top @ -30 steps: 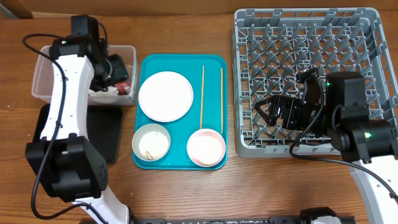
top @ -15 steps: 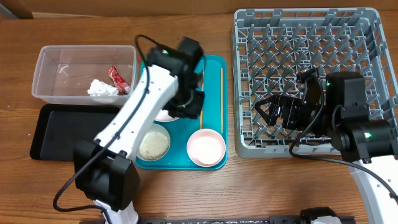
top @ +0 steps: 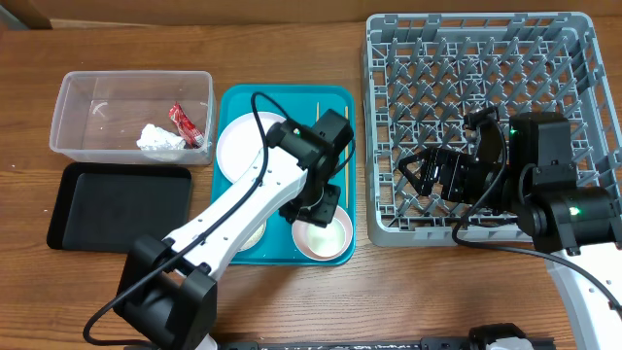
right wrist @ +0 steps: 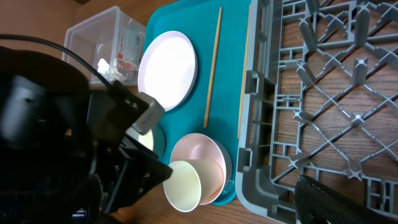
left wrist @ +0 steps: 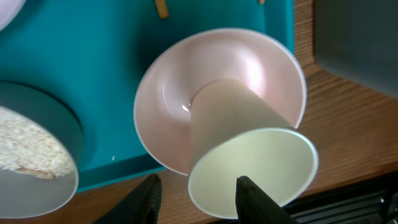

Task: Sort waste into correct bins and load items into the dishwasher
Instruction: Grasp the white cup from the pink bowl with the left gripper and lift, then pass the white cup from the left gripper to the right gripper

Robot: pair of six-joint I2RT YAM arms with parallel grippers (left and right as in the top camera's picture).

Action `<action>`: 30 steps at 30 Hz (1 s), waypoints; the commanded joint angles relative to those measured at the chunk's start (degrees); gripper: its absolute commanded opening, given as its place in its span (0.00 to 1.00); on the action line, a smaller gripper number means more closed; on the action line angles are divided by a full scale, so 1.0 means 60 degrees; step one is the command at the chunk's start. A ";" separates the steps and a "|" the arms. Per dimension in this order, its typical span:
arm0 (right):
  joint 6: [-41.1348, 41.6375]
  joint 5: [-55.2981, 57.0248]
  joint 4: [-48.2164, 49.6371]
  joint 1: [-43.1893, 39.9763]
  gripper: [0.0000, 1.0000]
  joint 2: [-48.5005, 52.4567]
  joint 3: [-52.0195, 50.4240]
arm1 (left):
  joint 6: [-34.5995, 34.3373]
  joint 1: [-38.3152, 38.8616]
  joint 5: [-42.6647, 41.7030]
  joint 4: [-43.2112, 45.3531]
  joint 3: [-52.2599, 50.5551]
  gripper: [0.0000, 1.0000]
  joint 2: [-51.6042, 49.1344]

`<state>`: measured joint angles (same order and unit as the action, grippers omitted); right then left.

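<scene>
Left wrist view looks down on the white cup (left wrist: 249, 149), which lies tipped on its side inside a small pink bowl (left wrist: 180, 81), mouth toward the lens. That bowl sits in the near right corner of the teal tray (left wrist: 93, 56), close to the surface's front edge. Just beside it is the second bowl (left wrist: 31, 186), which holds rice grains (left wrist: 25, 149).

The left tool (left wrist: 199, 198) has its fingers partly spread, one outside the cup's rim and one across its mouth. Whether they pinch the wall I cannot tell. The right tool (top: 420, 175) hangs spread wide and empty over the grey rack (top: 486, 58) at the surface's right edge.

The step in hand looks like lifting the cup out for the clear bin. To do it well, nip the wall squarely just below the rim, one finger inside and one outside, so the thin wall cannot twist free. Raise it along its own tilt so the bowl beneath is not dragged or rocked, then clear the tray's edge before swinging toward the clear bin.
</scene>
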<state>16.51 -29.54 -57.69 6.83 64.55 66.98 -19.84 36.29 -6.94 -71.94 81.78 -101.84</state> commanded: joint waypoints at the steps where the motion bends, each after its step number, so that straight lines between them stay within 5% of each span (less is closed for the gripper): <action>1: 0.0040 0.0076 0.0044 -0.0025 1.00 -0.0091 0.0208 | -0.0197 -0.0044 -0.0390 0.0368 -0.0634 0.41 0.0066; 4: 0.0040 0.0073 0.0044 -0.0025 1.00 -0.0091 0.0208 | -0.0197 -0.0044 -0.0390 0.0594 -0.0973 0.32 0.0058; 6: 0.0040 0.0076 0.0044 -0.0025 1.00 -0.0091 0.0208 | -0.0204 -0.0069 -0.0375 0.0754 -0.1053 0.04 0.0058; 15: 0.0044 0.0069 0.0069 -0.0025 1.00 -0.0091 0.0208 | 0.0331 -0.1326 -0.0936 0.0393 -0.0528 0.04 0.0375; 23: 0.0506 -0.0120 0.0776 -0.0025 1.00 -0.0091 0.0208 | 0.3180 -0.4994 -0.7071 0.0135 0.0164 0.04 0.1563; 30: -0.1504 -0.3989 0.2106 -0.0022 0.97 0.0157 0.0208 | 0.6553 -0.6105 -1.0542 -0.1650 0.0164 0.04 0.1617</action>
<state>14.66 -39.55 -46.37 6.79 64.66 66.98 4.93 -0.10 -53.01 -79.64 82.32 -92.44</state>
